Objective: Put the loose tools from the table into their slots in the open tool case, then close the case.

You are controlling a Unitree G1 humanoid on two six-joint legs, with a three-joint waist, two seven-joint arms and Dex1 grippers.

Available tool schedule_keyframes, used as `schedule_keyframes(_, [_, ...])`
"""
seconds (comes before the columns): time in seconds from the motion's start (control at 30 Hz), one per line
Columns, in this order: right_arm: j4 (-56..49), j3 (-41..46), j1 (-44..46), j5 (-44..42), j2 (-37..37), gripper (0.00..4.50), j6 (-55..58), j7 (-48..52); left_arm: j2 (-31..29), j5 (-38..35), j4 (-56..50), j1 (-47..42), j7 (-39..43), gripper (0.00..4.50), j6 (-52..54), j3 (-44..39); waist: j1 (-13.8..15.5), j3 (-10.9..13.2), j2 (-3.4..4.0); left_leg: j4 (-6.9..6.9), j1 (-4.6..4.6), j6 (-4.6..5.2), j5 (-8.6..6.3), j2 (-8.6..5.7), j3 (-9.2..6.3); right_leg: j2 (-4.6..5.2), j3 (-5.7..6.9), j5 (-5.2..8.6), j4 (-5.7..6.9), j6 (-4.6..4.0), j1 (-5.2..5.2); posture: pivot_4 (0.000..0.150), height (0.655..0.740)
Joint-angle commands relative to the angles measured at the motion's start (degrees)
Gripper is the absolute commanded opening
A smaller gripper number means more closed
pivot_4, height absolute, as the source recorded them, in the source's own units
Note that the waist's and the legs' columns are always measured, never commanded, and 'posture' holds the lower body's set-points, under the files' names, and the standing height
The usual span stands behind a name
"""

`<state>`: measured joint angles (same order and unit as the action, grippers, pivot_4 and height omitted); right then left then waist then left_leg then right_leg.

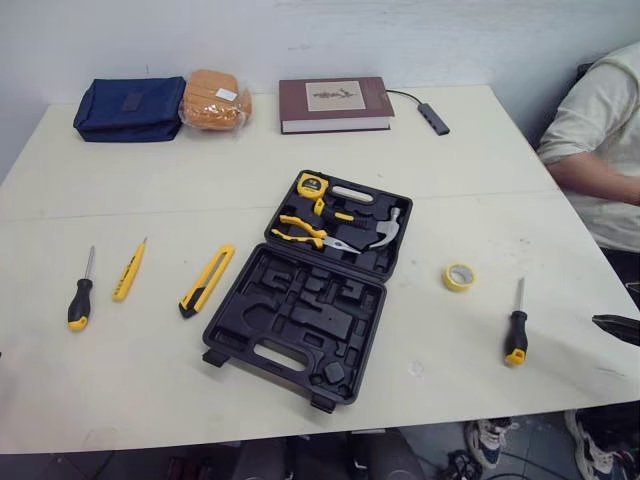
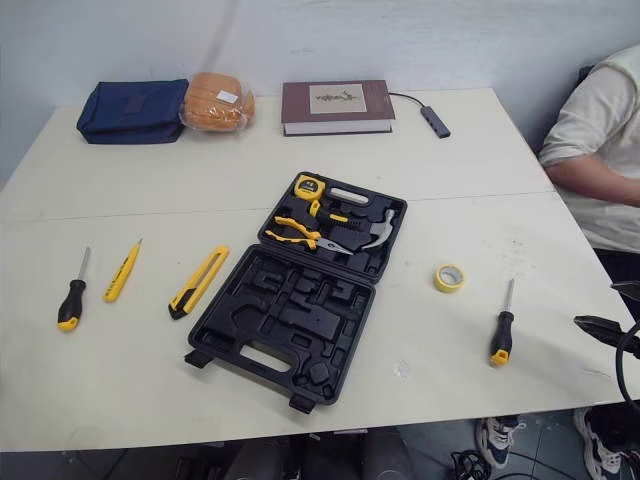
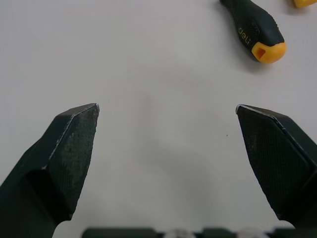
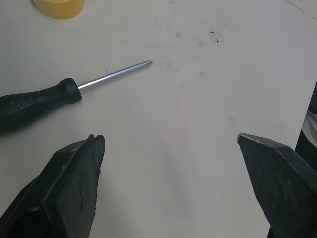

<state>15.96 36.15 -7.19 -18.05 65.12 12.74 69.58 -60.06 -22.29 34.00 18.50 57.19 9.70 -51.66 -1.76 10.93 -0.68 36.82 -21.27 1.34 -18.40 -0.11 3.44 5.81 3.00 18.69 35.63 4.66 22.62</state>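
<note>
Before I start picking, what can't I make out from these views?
Left wrist view: left screwdriver shaft, cut by top edge.
Right wrist view: right screwdriver, handle end cut by left edge; tape roll, cut by top edge.
Eye views: tool case slot shapes, too small.

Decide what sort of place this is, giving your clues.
Probably an office or lab room rather than a workshop: a plain white table, a book and cable hub on it, a person alongside.

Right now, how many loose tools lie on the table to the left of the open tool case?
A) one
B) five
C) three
C: a screwdriver, a slim yellow tool and a yellow utility knife lie left of the open case.
</note>
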Motion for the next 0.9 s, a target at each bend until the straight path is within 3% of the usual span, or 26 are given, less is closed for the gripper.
schedule_keyframes(0.03, [-1.4, 0.2, 1.4, -0.3, 1.6, 4.47, 0.5, -0.3, -1.1, 2.4, 1.3, -1.2, -3.1, 4.5, -3.2, 1.0, 0.0, 0.0, 0.0, 0.0, 0.0, 0.0, 0.0, 0.0, 0.0, 0.0, 0.0, 0.0, 0.0, 0.0, 0.0, 0.15, 0.74])
schedule_keyframes(0.83, [-3.6, -2.4, 5.4, 0.0, 1.7, 4.47, 2.1, -0.9, 0.5, 2.8, 2.0, -2.9, -5.6, 4.5, -5.4, 3.5, -0.2, 0.0, 0.18, 0.06, 0.0, -0.11, 0.09, -0.02, 0.07, 0.02, 0.04, -0.02, 0.09, 0.05, -0.05, 0.15, 0.74])
schedule_keyframes(0.9, [-3.4, -2.5, 5.4, 0.1, 1.8, 4.47, 2.2, -0.9, 0.5, 2.7, 2.0, -3.1, -5.5, 4.5, -5.4, 3.6, -0.8, 0.1, 0.36, -0.11, -0.09, 0.53, 0.47, -0.4, -1.25, 0.59, 1.88, -0.04, -0.21, 0.1, -1.05, 0.15, 0.74])
